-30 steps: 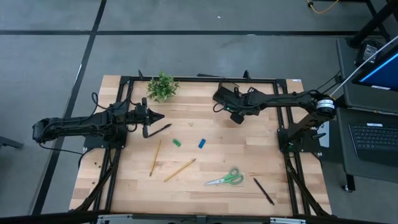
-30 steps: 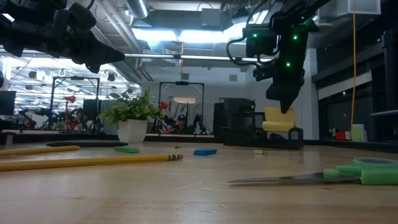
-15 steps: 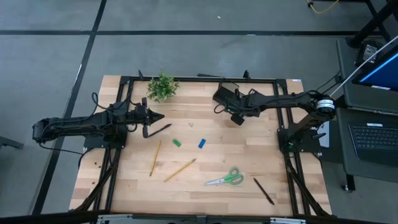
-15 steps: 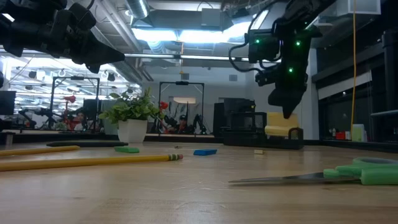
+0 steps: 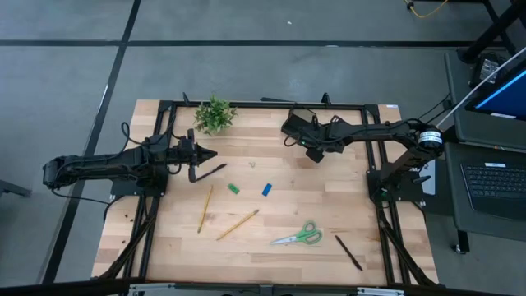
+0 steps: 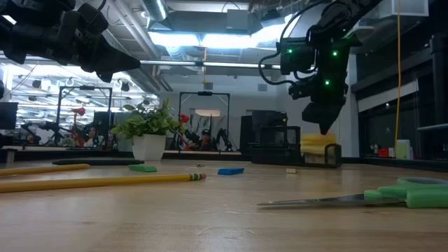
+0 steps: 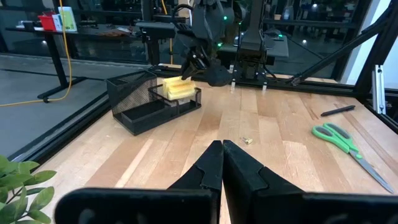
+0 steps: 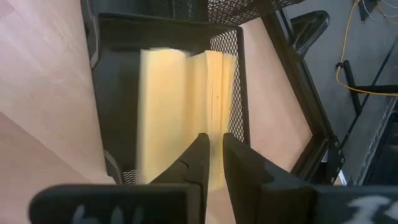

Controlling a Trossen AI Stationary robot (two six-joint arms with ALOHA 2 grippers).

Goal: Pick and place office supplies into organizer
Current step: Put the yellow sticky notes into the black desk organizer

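My right gripper hangs just above the organizer, fingers a little apart and off the yellow pad, which sits in the mesh tray. Left gripper is shut, empty, waiting over the table's left side.

Layout from above: plant sits at the far edge of the table, left of centre. The organizer is at the far side right of centre, with the sticky-note pad inside its low tray, and the right gripper just above it. Left gripper hangs over the left part, and a pen lies just near of it. Mid-table, two erasers side by side. Left of them a pencil, another pencil nearer. Scissors near-right, second pen right of those.
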